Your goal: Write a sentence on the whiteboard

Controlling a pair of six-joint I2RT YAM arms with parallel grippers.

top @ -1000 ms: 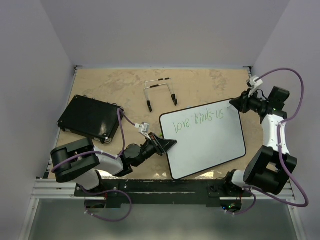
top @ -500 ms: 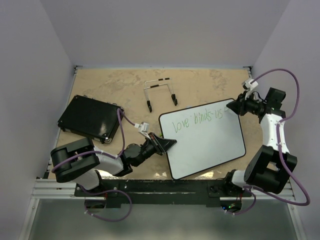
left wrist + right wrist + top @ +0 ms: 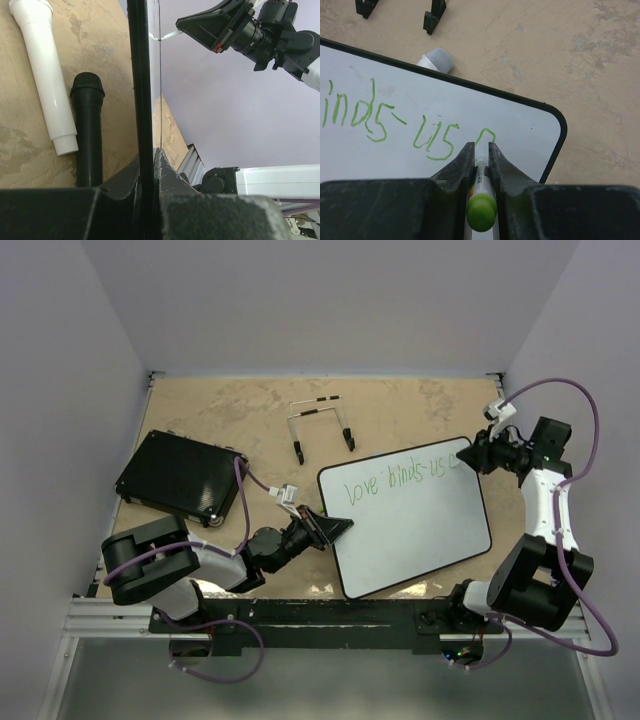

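The whiteboard (image 3: 415, 530) is held up off the table (image 3: 230, 415), its left edge clamped by the left pincer (image 3: 338, 527). A green marker (image 3: 481, 212) is clamped in the right pincer (image 3: 480, 150); the sentence (image 3: 395, 120) is being written past "us". A second line will likely be needed next.

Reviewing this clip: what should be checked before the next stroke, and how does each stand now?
1. Left gripper shut on the whiteboard's edge: ok.
2. Right gripper shut on the marker: ok.
3. Marker tip touching the board: cannot tell, fingers hide it.
4. Sentence finished: not ok, "love binds us" plus one started letter.
5. Room right of that letter: not ok, corner close.
6. Bare board below for a second line: ok.
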